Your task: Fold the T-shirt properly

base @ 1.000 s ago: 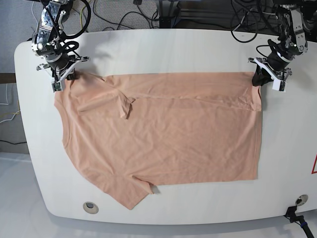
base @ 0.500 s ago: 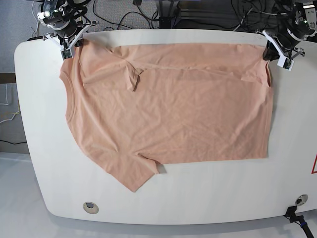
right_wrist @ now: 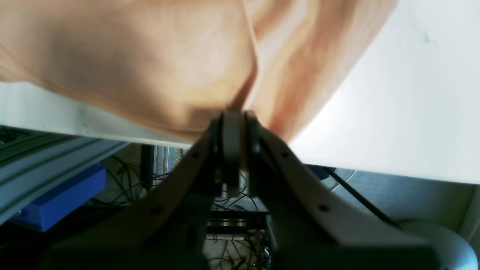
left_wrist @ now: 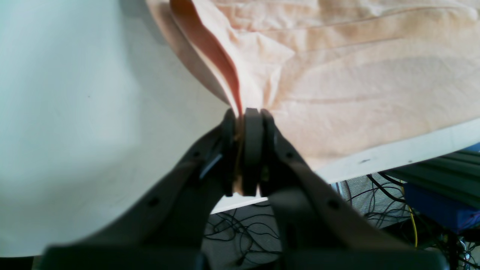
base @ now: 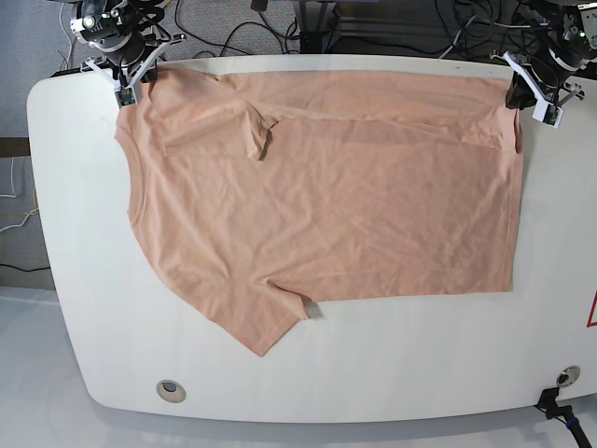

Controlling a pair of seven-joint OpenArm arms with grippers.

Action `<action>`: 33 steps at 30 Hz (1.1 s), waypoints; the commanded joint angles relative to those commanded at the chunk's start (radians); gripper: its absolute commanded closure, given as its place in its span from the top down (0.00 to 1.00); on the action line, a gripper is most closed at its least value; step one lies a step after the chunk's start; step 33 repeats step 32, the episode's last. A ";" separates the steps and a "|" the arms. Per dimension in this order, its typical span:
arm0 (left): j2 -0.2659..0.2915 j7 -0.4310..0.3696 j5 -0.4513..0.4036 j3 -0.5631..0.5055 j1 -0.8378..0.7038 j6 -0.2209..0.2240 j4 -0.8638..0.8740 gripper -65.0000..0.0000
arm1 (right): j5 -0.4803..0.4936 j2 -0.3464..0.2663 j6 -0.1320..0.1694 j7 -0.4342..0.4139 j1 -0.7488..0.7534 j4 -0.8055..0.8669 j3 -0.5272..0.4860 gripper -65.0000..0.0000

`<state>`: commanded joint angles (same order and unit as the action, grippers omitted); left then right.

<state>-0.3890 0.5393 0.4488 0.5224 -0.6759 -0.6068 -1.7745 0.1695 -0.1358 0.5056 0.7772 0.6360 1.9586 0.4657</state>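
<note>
A: What is the upper left of the base view showing?
B: The right gripper is clamping the T-shirt; its fingertips are blurring in the wrist view.
A: And centre to upper right?
B: The T-shirt is lying across the table; the left gripper is pinching its corner, dark fingers covering the gripped cloth.
</note>
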 joint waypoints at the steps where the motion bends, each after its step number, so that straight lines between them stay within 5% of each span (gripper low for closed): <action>1: 0.000 0.000 0.000 0.002 -0.002 0.000 0.000 0.01 | 0.000 0.000 0.000 0.000 0.000 0.000 0.000 0.14; 4: 0.000 0.000 0.000 0.005 -0.003 0.000 -0.005 0.38 | 0.000 0.000 0.000 0.000 0.000 0.003 0.000 0.31; 6: 0.000 0.000 0.000 0.023 -0.003 0.000 -0.005 0.48 | 0.000 -0.002 0.000 0.000 -0.002 0.011 0.000 0.37; 22: 0.000 0.000 0.000 0.109 0.040 0.000 -0.087 0.49 | 0.000 -0.006 0.002 0.000 -0.091 0.055 -0.002 0.40; 26: 0.003 0.000 0.000 0.104 0.077 0.000 -0.087 0.49 | 0.000 -0.003 0.032 0.000 -0.147 0.055 -0.002 0.40; 33: 0.005 0.000 0.000 0.103 0.110 0.000 -0.087 0.49 | 0.000 -0.002 0.034 0.000 -0.212 0.054 -0.003 0.40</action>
